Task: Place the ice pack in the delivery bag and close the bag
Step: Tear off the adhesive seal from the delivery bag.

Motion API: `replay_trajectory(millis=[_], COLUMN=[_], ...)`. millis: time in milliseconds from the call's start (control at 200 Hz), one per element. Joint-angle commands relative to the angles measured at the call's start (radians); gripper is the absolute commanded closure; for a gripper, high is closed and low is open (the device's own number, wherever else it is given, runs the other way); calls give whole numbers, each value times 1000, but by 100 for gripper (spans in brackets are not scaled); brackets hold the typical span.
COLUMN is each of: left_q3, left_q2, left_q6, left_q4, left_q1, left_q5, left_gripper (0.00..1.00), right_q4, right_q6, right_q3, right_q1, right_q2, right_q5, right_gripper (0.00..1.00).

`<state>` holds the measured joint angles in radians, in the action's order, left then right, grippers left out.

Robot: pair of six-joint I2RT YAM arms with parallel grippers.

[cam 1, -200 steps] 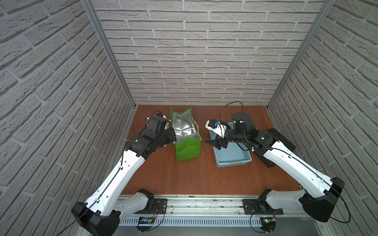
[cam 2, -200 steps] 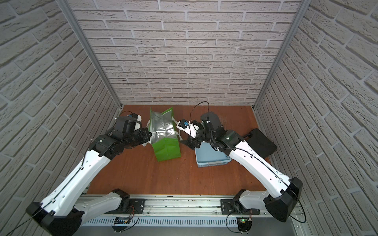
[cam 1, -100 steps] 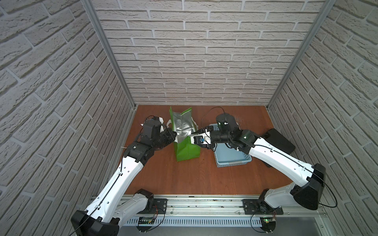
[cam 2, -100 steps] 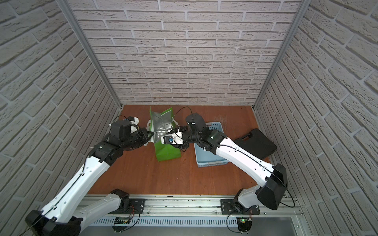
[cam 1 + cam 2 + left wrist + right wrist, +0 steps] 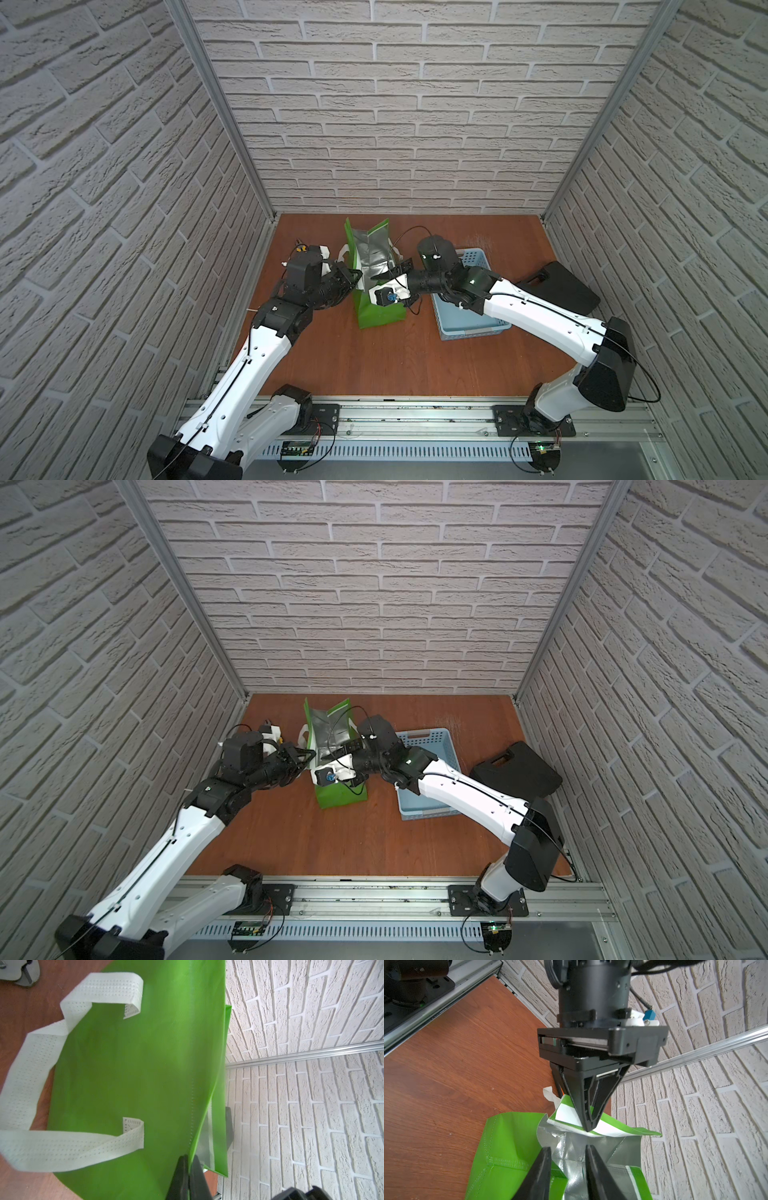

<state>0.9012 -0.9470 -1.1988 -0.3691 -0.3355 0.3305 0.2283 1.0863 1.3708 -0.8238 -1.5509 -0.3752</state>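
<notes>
- Looking down in both top views, the delivery bag stands open on the surface, near the blue basket. The left fingers meet its rim and the right fingers hang over its mouth. No ice pack shows.
- Left wrist: the left fingers are pinched tight on the thin green rim. The white handle droops, so the fabric looks soft and light.
- Right wrist: the right fingers stand narrowly apart and empty above the crinkled foil lining. Whether the ice pack lies inside I cannot tell. The rim seems the best hold, since the walls would likely fold.
</notes>
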Motion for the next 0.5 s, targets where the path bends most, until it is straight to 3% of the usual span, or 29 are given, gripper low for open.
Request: replay_trajectory(millis=[0,495], left_q3=[-18,-44], left_q2=[6,5], left_q6=[-32,-82], left_q4=[54,110], left_q1=[8,37], left_q5=[27,76], left_gripper=[100,100], right_q4=[-61,-66], right_q6=[17,71], right_q3=[18,10], right_q1=[-16,-29], right_q2=[-15,-36], right_q5=[9,21], right_gripper=[68,71])
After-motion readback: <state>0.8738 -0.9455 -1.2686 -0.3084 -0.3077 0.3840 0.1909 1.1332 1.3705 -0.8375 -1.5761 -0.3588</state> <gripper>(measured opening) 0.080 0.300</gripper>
